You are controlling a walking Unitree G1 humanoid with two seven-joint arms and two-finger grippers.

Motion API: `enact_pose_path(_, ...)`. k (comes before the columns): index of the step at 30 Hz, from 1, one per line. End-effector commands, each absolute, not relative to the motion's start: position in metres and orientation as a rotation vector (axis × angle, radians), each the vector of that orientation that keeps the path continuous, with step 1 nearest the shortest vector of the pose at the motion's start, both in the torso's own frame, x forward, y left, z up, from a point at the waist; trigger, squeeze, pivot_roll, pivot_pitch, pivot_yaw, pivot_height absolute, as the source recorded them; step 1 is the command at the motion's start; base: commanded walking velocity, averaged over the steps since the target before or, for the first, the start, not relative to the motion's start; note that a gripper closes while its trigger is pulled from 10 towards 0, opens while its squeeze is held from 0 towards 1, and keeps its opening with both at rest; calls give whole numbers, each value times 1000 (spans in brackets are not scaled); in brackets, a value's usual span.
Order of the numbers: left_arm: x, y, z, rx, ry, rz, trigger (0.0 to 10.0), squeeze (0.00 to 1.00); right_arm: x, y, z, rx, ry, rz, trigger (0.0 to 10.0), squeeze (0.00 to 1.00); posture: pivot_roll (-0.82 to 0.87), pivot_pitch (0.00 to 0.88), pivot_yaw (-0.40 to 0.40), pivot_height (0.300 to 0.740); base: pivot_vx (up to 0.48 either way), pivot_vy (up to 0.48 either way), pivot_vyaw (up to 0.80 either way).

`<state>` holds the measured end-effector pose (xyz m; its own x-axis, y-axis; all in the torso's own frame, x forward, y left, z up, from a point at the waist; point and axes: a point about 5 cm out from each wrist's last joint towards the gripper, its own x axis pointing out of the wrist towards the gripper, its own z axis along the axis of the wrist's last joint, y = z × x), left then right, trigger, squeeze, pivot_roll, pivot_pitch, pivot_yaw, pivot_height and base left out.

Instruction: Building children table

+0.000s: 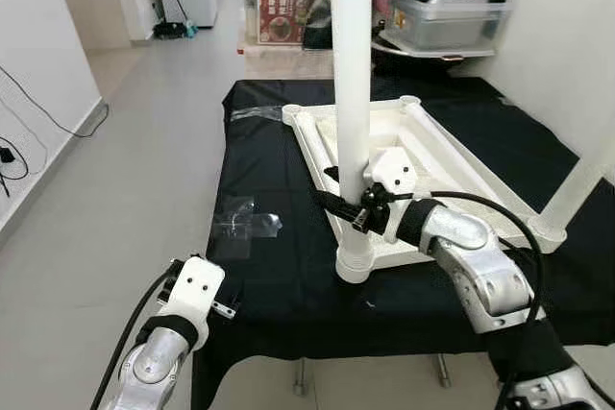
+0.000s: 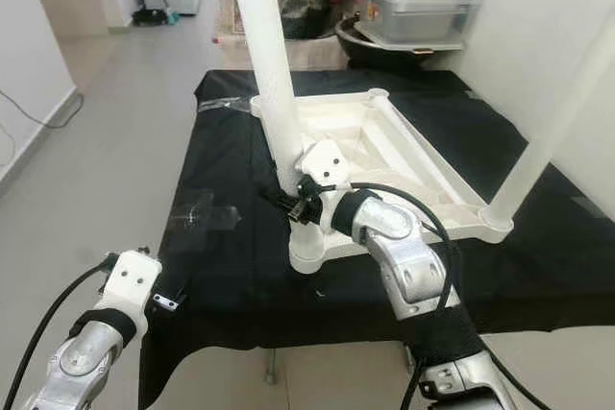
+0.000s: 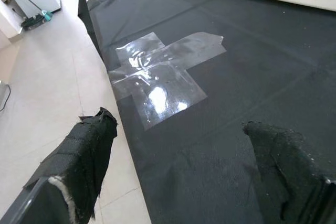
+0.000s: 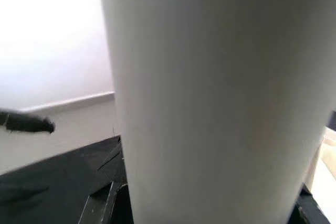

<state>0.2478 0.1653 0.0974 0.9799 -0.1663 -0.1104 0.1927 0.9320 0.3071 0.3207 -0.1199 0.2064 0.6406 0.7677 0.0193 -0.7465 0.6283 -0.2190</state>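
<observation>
Leg-fitting step: right end effector (image 1: 348,206) pinches white leg (image 1: 353,93) upright in tabletop (image 1: 437,156) corner socket; left end effector (image 3: 184,177) spread, idle. Next: seat firmly.

Both head eyes look forward and down from above the near edge of the black cloth-covered table (image 1: 279,156), sharing the upturned white plastic tabletop (image 2: 384,141) and its upright white tubular leg (image 1: 353,93). Left wrist camera hangs low by the table's near corner, skimming along the cloth past clear crossed tape (image 3: 163,80). Right wrist camera sits almost against the leg (image 4: 220,98).
</observation>
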Motion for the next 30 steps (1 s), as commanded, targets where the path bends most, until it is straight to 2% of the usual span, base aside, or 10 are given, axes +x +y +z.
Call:
enact_pose_path(1,248,170,94,336,101,-179,10000,0,321,-117,191,-110,-41,864,0,0,76,0,-45,740,0,0,0)
enact_pose_path(24,250,172,94,339,99,-167,10000,0,311,-105,182,-96,-1,895,0,0,80,0,-50,740,0,0,0)
enact_pose_path(25,250,172,94,340,99,-165,10000,0,323,-110,177,-98,49,755,0,0,78,0,-52,740,0,0,0)
enact_pose_path(26,250,172,94,340,99,-165,10000,0,323,-110,177,-98,49,755,0,0,78,0,-52,740,0,0,0)
enact_pose_path(28,250,172,95,341,95,-162,10000,0,350,-134,160,-9,183,254,0,0,87,0,-55,740,0,0,0)
enact_pose_path(29,250,172,95,341,95,-162,10000,0,350,-134,160,-9,183,254,0,0,87,0,-55,740,0,0,0)
enact_pose_path(30,250,172,96,342,92,-161,10000,0,355,-140,152,44,233,95,0,0,91,0,-54,740,0,0,0)
